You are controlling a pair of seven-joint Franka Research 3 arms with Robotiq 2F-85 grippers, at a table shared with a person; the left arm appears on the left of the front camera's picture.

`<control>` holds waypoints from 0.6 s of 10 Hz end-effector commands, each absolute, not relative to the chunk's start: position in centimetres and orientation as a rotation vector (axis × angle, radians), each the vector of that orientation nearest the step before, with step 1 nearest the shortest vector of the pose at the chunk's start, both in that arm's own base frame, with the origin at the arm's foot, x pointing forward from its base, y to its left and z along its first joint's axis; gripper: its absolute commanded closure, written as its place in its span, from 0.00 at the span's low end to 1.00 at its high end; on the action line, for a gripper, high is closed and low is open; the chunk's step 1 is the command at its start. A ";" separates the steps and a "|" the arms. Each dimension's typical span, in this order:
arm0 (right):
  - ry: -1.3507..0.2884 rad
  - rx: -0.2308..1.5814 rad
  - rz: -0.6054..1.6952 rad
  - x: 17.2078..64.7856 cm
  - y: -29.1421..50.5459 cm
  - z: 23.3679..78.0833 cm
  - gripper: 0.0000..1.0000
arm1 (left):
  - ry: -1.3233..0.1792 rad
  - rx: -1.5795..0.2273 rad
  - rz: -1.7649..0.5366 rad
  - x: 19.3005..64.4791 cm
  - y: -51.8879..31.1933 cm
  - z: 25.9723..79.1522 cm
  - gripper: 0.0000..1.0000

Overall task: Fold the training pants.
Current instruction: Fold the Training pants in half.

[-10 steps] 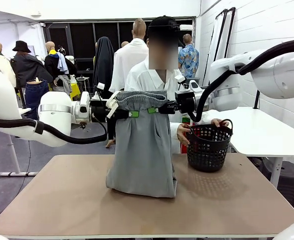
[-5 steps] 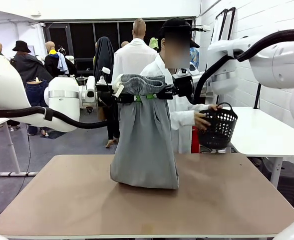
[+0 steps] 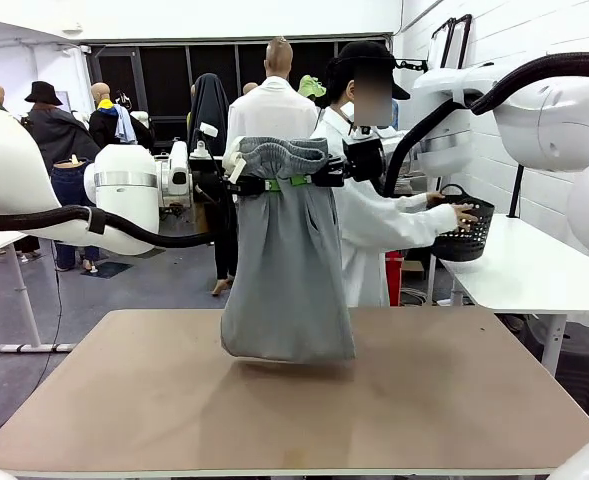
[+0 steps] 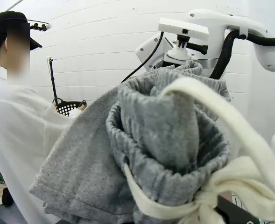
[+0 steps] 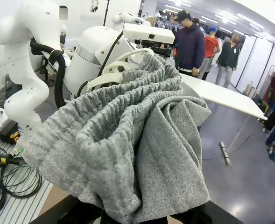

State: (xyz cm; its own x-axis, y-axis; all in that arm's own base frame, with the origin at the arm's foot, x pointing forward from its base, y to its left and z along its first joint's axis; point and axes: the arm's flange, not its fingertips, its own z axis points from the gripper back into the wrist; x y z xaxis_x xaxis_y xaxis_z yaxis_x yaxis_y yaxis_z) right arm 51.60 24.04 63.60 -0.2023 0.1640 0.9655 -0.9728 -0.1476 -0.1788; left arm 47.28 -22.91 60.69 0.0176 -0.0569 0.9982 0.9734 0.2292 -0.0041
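front view: both tools clamp the training pants (image 3: 287,270) waistband.

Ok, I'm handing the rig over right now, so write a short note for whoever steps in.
Left end effector: shut on the training pants at the waistband.
Right end effector: shut on the waistband's other side.
Pants hang above the table, lower end clear of it.
The person's hand holds the black basket over the side table.
Done: pants lifted.
Left: lay down and fold.

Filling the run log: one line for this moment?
left end effector: shut on waistband | right end effector: same | light grey jersey training pants: hanging, hem off table
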 end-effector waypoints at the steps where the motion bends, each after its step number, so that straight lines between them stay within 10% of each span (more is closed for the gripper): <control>1: -1.142 1.073 1.534 51.1 24.1 63.4 1.00 | -1.254 -1.011 -1.068 47.1 -23.2 60.5 1.00; 6: -1.170 1.073 1.494 54.7 23.5 64.0 1.00 | -1.257 -1.016 -1.019 49.7 -22.7 61.4 1.00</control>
